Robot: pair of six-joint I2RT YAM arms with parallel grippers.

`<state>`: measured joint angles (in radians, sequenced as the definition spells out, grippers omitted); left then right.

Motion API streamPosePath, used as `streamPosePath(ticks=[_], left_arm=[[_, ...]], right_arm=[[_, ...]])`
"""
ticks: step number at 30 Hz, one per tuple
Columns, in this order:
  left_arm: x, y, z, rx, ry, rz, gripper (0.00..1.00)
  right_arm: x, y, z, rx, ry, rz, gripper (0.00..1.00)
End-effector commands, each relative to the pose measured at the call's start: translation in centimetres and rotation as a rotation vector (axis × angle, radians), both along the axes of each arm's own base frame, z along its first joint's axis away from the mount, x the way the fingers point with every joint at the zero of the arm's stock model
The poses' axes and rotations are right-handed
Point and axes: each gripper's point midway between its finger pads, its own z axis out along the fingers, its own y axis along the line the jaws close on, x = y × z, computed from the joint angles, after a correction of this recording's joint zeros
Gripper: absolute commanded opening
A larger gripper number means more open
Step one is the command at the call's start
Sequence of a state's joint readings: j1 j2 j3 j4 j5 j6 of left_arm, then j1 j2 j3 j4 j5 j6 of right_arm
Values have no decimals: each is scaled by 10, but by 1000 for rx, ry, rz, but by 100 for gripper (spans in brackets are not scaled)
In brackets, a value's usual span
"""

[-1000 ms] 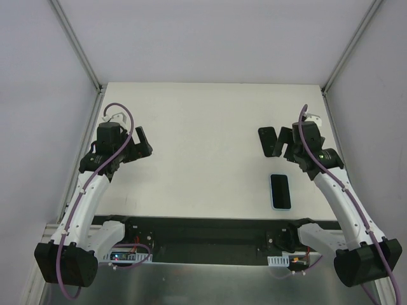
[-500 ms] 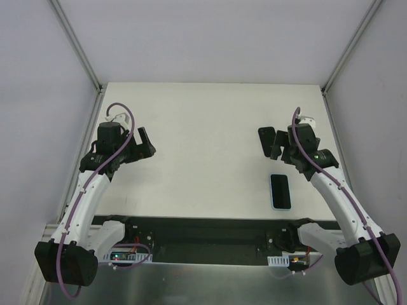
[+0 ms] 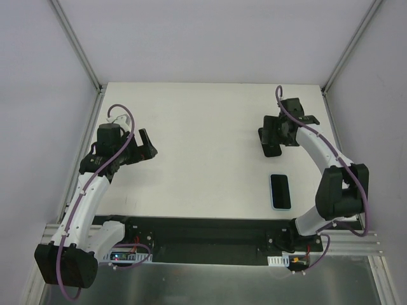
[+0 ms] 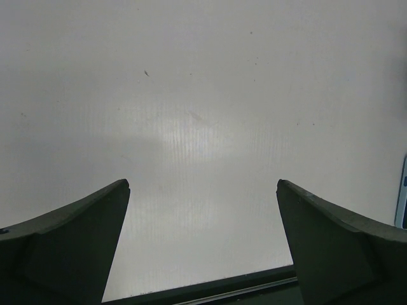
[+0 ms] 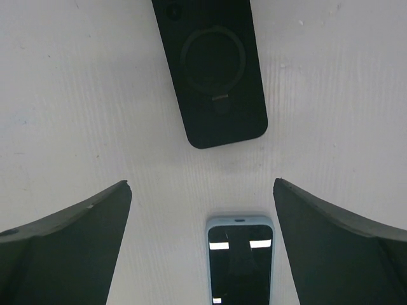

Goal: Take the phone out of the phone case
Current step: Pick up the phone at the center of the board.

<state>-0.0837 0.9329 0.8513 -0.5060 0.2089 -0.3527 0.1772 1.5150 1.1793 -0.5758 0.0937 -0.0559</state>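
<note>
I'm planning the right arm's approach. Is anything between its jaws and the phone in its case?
Nothing visible. The right gripper is open over bare table, with the phone in its phone case just nearer. A black slab lies farther out, apart from both.

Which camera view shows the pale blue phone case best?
The top external view: only there the whole phone case shows, a blue rim around the phone. The right wrist view shows one end, closer but cut off. The left wrist view shows only a sliver at its right edge.
</note>
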Motion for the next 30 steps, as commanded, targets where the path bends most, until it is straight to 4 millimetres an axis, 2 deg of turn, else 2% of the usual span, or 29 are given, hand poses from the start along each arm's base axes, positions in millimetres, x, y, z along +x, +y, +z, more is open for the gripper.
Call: streamPosePath(ticks=[1, 3, 4, 9, 14, 30], left_arm=[[-3, -4, 10, -26, -20, -17, 99], [-4, -4, 7, -25, -11, -16, 99], [-5, -4, 7, -24, -11, -15, 99], [-8, -3, 8, -18, -10, -19, 99], [-12, -1, 6, -5, -3, -23, 99], [-21, -8, 4, -46, 14, -40, 99]], right_arm=[[29, 6, 3, 17, 3, 65, 96], [38, 2, 0, -1, 8, 56, 96], [41, -1, -11, -14, 34, 60, 96], [55, -10, -38, -82, 112, 76, 96], [60, -12, -49, -106, 138, 101, 96], [49, -7, -93, -42, 274, 158, 96]])
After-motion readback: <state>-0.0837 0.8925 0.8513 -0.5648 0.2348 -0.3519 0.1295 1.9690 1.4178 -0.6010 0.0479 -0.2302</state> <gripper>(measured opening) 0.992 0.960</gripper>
